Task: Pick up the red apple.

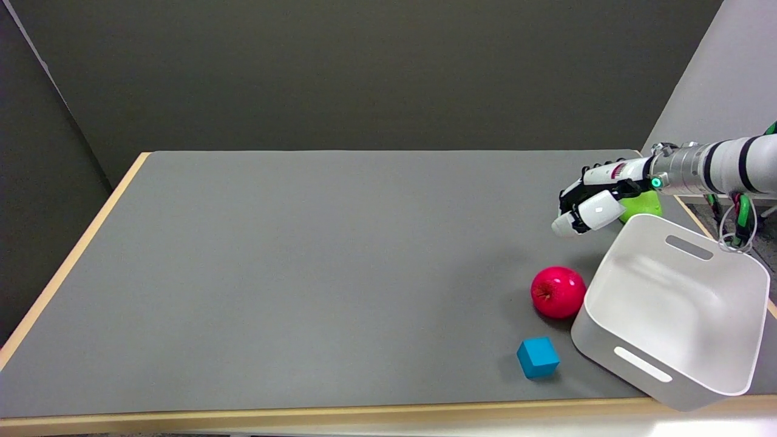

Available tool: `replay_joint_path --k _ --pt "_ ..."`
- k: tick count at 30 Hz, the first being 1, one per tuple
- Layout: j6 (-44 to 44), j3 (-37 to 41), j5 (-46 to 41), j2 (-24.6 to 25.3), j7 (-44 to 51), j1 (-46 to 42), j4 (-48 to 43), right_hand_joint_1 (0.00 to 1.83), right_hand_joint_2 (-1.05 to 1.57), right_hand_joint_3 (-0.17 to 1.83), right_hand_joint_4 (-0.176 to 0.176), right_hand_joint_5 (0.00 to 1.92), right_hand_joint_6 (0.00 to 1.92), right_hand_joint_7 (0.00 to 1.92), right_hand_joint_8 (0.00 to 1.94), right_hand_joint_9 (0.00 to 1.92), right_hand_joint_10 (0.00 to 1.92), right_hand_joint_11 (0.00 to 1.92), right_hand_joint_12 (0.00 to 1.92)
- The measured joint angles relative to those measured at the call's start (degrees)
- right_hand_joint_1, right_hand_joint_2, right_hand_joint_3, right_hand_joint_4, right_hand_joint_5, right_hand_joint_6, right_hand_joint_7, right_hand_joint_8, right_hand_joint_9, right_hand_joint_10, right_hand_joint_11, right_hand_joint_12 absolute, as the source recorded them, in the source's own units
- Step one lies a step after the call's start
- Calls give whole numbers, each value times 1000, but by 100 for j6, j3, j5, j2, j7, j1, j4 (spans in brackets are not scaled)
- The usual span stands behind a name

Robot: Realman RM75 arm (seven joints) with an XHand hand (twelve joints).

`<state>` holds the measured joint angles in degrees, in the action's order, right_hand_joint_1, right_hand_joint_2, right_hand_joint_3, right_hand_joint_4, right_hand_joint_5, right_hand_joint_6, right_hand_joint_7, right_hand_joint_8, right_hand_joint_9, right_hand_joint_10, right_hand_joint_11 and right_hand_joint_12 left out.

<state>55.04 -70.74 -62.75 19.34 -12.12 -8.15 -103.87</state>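
Observation:
The red apple [558, 292] lies on the grey table, touching or nearly touching the left wall of a white bin. My right hand [592, 200] hangs in the air up and to the right of the apple, well apart from it. Its fingers point left and slightly down, held close together, and nothing is in them. The arm reaches in from the right edge of the head view.
A white plastic bin [716, 364] with slot handles stands at the front right, empty. A blue cube [538, 357] sits just in front of the apple. A green object [642, 206] is partly hidden behind my hand. The table's wooden edge [303, 419] runs along the front.

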Motion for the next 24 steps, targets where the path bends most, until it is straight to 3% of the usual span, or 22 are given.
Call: replay_joint_path --k 24 --pt "874 -188 -203 399 -185 431 -10 159 531 879 8 344 643 391 507 203 798 135 1309"
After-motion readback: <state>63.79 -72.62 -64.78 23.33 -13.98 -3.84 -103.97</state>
